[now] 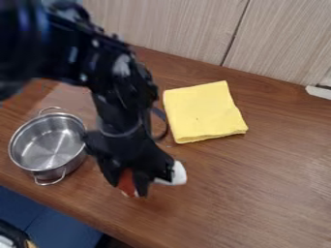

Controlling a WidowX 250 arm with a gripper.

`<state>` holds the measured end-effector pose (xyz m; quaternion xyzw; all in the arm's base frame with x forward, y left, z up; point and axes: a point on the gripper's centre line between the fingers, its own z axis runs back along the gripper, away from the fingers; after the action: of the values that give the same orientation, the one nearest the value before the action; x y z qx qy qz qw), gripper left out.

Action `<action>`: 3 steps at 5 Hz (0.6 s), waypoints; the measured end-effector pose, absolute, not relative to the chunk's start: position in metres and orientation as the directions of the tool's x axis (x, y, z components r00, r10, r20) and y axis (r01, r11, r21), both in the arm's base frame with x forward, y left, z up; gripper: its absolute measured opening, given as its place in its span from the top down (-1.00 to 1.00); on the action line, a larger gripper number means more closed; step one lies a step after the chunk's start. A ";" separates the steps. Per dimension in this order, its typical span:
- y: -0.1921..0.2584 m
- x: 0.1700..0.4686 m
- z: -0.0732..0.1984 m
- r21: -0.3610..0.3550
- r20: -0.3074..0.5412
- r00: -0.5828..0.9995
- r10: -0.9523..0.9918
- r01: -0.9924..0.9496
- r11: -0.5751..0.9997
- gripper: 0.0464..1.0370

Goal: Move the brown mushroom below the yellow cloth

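"Camera view (131, 185) gives us what, at the jaws?"

"We have the black two-finger gripper (131, 185) low over the wood-grain tabletop (259, 193), with a red-brown piece showing right at the jaws. We take that for the mushroom (127, 181)."

"Are we pinching it?"

"We cannot tell how the jaws stand, pressed together, spread or tight on the cap. A rounded white piece (176, 175) shows just right of them, and we cannot say what it belongs to."

"Then which step are we on?"

"We judge it the pick-up, with the placing undone. The folded yellow cloth (203, 114) lies up and to the right of the jaws. We would next make sure of the grip, lift a little, then carry right to the wood below the cloth's near edge and let go."

"And around us?"

"Left of the jaws we have a stainless-steel pot (40, 168) with two loop handles, upright on the brown wood. Up from the jaws, just left of the cloth, we see a dark cable loop (163, 131). Farther up, past the cloth, pale wood-grain panels (174, 24) meet at a dark seam. Down and left, past the tabletop's edge, we see a blue surface (55, 225)."
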<state>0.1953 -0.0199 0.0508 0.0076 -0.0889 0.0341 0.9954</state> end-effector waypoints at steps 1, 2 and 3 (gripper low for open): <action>-0.023 0.200 0.040 0.000 0.168 0.984 0.049 -0.050 0.999 0.06; -0.022 0.201 0.035 0.007 0.165 0.985 0.041 -0.043 0.999 -0.11; -0.021 0.200 0.033 0.007 0.156 0.987 0.045 -0.047 0.999 -0.72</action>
<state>0.2003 -0.0207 0.0330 0.0055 -0.0780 0.0231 0.9967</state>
